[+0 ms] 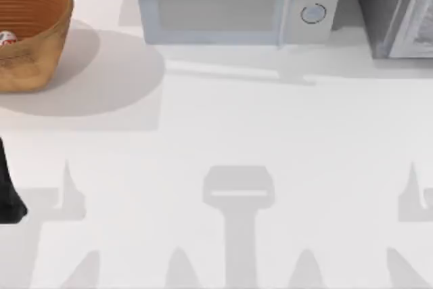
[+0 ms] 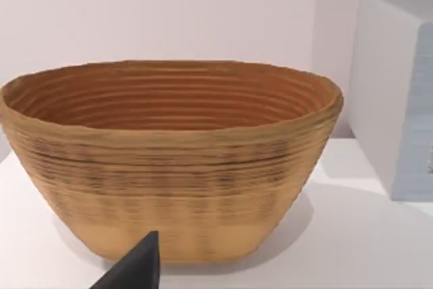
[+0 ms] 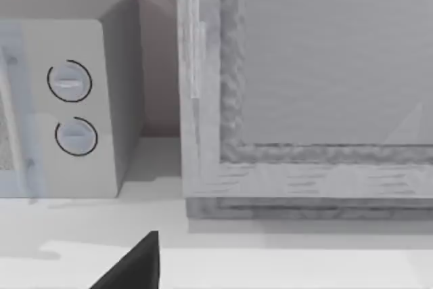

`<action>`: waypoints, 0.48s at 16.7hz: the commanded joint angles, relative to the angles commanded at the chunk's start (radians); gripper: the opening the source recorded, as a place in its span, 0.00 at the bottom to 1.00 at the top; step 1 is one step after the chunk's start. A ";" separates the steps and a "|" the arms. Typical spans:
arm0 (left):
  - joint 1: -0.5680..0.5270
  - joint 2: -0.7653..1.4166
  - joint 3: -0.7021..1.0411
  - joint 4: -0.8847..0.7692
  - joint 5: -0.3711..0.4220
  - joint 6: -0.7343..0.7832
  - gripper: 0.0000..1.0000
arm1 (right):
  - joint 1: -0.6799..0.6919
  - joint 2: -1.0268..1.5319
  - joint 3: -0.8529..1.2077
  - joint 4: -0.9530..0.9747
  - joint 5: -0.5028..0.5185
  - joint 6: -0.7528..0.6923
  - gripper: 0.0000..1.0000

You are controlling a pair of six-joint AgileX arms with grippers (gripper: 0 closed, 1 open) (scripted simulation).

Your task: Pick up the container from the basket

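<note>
The basket (image 1: 30, 28), a round orange-brown wicker bowl with ribbed walls, stands at the table's far left back corner. Inside it, at the top view's left edge, a bit of the silver-white container (image 1: 6, 38) with red markings peeks out. In the left wrist view the basket (image 2: 169, 160) stands broad and upright straight ahead, its wall hiding the container. A dark part of my left gripper (image 2: 135, 269) shows in front of the basket's base, apart from it. My left arm (image 1: 8, 191) sits at the left edge, nearer the front than the basket. My right gripper (image 3: 132, 265) faces the back right appliances.
A pale grey microwave (image 1: 230, 1) with two round knobs stands at the back middle, right of the basket. A grey framed cabinet (image 1: 399, 8) fills the back right corner. White tabletop (image 1: 237, 120) stretches open in front of them.
</note>
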 joint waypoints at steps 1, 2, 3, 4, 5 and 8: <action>0.000 0.000 0.000 0.000 0.000 0.000 1.00 | 0.000 0.000 0.000 0.000 0.000 0.000 1.00; 0.000 0.000 0.000 0.000 0.000 0.000 1.00 | 0.000 0.000 0.000 0.000 0.000 0.000 1.00; 0.002 0.009 0.007 -0.005 -0.001 0.001 1.00 | 0.000 0.000 0.000 0.000 0.000 0.000 1.00; 0.006 0.028 0.021 -0.015 -0.004 0.003 1.00 | 0.000 0.000 0.000 0.000 0.000 0.000 1.00; 0.012 0.056 0.043 -0.030 -0.007 0.005 1.00 | 0.000 0.000 0.000 0.000 0.000 0.000 1.00; 0.035 0.193 0.160 -0.102 -0.016 0.014 1.00 | 0.000 0.000 0.000 0.000 0.000 0.000 1.00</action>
